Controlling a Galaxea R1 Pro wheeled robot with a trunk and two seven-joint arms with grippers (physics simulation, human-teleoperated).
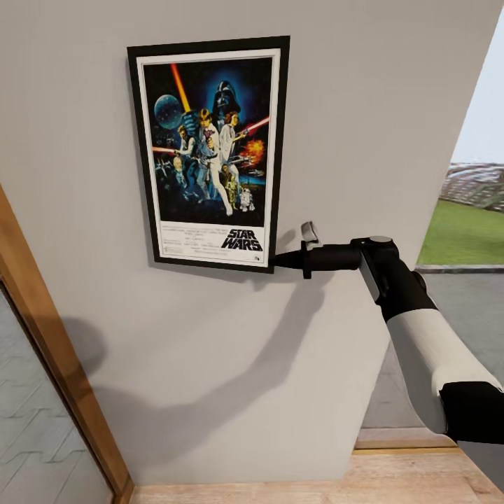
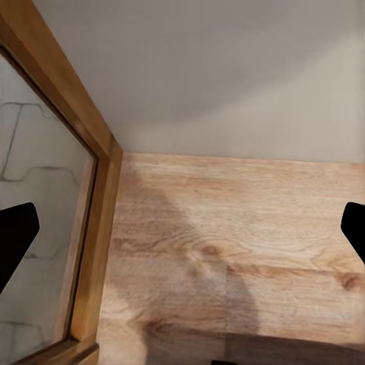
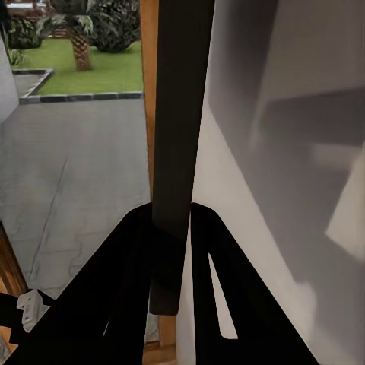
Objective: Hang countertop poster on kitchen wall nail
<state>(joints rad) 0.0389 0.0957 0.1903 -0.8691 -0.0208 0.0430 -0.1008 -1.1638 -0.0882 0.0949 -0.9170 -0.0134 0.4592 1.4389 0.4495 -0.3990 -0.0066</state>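
The Star Wars poster (image 1: 210,150) stands upright and flat against the light grey wall (image 1: 364,105), slightly tilted. My right gripper (image 1: 274,260) reaches in from the right and is shut on the poster's lower right corner. In the right wrist view the poster's black frame edge (image 3: 179,114) runs between the two dark fingers (image 3: 129,258), close to the wall. The wall nail is hidden, and the kitchen countertop is out of view. My left gripper (image 2: 182,228) hangs open over the wooden floor (image 2: 228,243), nothing between its fingertips (image 2: 15,236).
A wooden door frame with glass (image 1: 49,350) runs down the left side. At the right, the wall ends at an opening onto paving and grass (image 1: 462,224). Wooden floor (image 1: 315,483) lies along the wall's base.
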